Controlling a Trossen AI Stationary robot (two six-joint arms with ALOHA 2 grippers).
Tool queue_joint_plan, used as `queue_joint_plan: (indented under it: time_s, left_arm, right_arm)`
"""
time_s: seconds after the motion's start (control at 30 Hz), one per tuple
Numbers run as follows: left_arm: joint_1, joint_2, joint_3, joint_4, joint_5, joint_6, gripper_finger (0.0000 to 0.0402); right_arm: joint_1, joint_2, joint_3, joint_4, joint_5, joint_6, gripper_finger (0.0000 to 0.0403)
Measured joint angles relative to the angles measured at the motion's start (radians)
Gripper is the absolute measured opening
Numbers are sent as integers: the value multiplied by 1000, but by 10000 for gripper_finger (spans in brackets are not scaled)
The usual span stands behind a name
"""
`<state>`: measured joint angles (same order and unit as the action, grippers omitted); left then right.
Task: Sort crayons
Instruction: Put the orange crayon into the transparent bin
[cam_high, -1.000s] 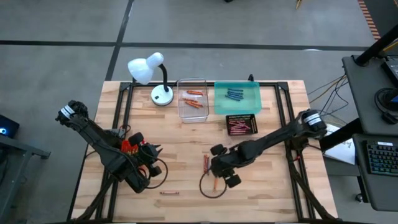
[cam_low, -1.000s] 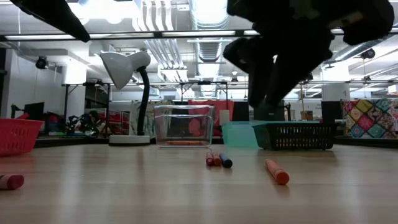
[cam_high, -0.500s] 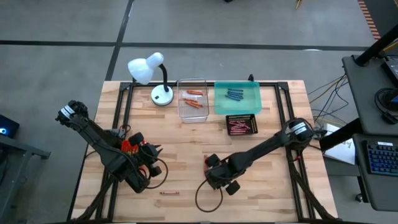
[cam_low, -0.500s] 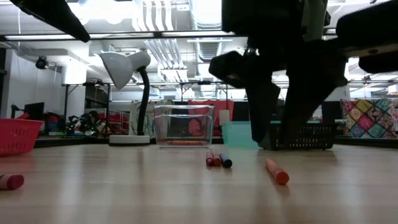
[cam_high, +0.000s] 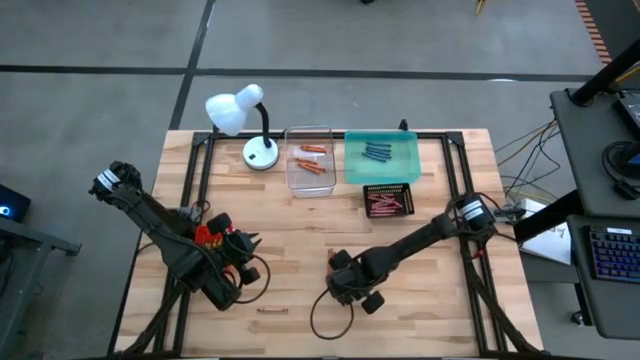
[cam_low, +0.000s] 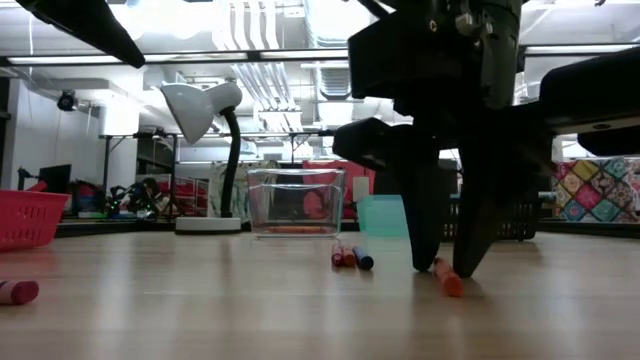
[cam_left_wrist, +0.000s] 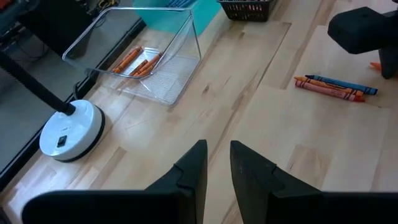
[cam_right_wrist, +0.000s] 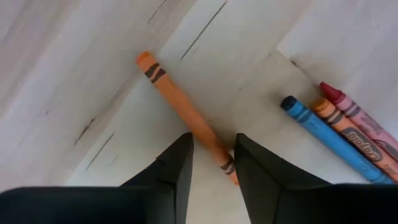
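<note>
Your right gripper (cam_right_wrist: 211, 163) is down at the table (cam_high: 440, 300), fingers apart astride an orange crayon (cam_right_wrist: 180, 102) at lower centre. Your left gripper (cam_left_wrist: 216, 163) waits lower left, fingers nearly together, holding nothing.

Pale matt wooden table (cam_high: 420, 230), clear glossy plastic tray (cam_high: 309, 182), paper-wrapped crayons (cam_right_wrist: 336, 127).

Bare wood round orange crayon (cam_right_wrist: 186, 115), 3 crayons (cam_right_wrist: 339, 130) close beside
</note>
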<state>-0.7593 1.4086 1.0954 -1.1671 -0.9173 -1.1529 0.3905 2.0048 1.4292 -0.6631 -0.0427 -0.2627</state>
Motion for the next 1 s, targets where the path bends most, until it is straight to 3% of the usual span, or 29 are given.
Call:
queue_joint_plan:
  time_s: [0.3,0.67,1.0]
  left_arm:
    - [0,0,0,13,0,26,52]
    - [0,0,0,23,0,29,52]
    - [-1,-2,0,21,11,73,52]
  right_arm:
    - [-13,2,-1,-4,-31,-15,17]
    - [-33,-78,52,-102,5,52,9]
    - [-179,-146,255,-289,202,-18,8]
